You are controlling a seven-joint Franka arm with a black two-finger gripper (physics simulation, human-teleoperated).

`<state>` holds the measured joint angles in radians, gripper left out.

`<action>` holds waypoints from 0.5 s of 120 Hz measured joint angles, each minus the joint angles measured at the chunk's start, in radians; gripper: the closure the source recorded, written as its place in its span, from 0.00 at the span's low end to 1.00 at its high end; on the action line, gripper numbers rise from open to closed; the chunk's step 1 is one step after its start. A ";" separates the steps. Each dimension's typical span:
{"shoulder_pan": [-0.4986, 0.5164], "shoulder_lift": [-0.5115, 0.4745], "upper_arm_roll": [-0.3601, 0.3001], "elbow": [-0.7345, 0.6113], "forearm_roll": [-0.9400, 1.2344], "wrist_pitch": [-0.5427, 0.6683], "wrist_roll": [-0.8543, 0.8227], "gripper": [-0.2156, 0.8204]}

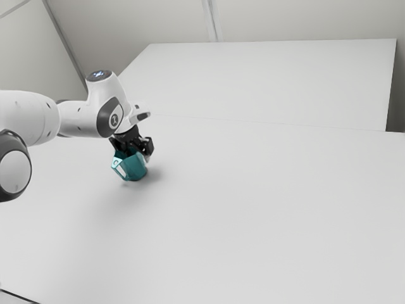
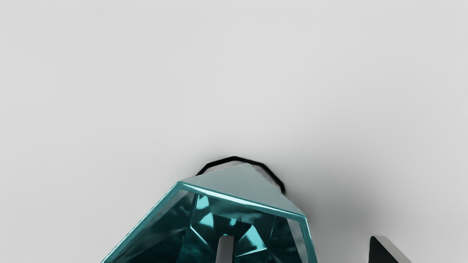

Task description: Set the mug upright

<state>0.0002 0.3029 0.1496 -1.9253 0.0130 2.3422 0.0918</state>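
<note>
Toward the exterior view's left, well in from the dark-lined edge at the near corner of the worktop (image 1: 253,221), the teal mug (image 1: 133,168) leans at a tilt, not upright, with its mouth facing the pincer (image 1: 139,157). The pincer is open wide and has hold of nothing: one finger (image 2: 225,250) reaches inside the mug's mouth, while the other (image 2: 389,254) stands outside, apart from the wall. The white arm (image 1: 28,116) comes in from the exterior view's left, above the worktop.
</note>
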 joint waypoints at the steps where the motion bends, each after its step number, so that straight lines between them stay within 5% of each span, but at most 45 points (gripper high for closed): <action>1: -0.001 -0.002 0.000 0.000 0.000 0.000 0.000 0.41; 29: -0.016 -0.131 0.001 0.001 -0.001 -0.051 -0.011 0.29; 60: -0.022 -0.386 0.001 0.093 0.000 -0.325 -0.017 0.25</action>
<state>-0.0215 -0.0830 0.1507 -1.8323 0.0132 2.0169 0.0746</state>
